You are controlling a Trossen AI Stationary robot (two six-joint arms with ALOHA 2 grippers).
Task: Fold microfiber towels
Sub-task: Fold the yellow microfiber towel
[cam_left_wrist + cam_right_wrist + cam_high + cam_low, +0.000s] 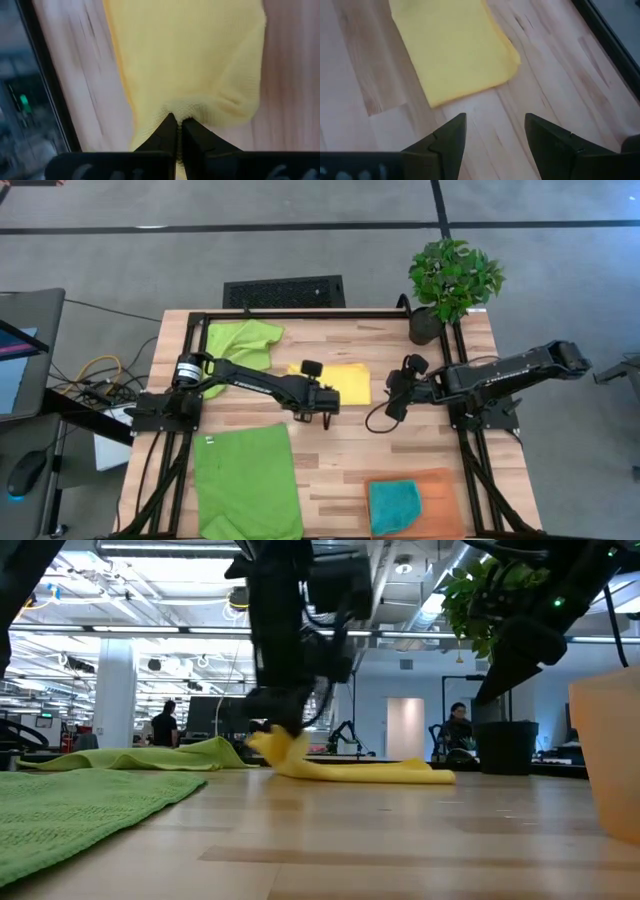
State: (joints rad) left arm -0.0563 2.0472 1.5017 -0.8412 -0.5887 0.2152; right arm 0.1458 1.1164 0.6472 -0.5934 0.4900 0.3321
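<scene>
The yellow towel lies in the middle of the table, its left end raised in the low view. My left gripper is shut on that end. My right gripper is open and empty, above the bare wood just right of the yellow towel. One lime green towel lies rumpled at the far left. The other lime green towel lies spread flat at the near left. The teal towel lies folded on the orange towel. My left gripper pinches the yellow towel's left edge between its two shut fingers, and the cloth puckers there. The fingers come from above, pointing down. The held end is raised a little, and the rest of the towel lies slack on the table.
A potted plant stands at the far right corner. The black frame rails run along the table's sides. Bare wood lies between the yellow towel and the near edge. People show in the room behind.
</scene>
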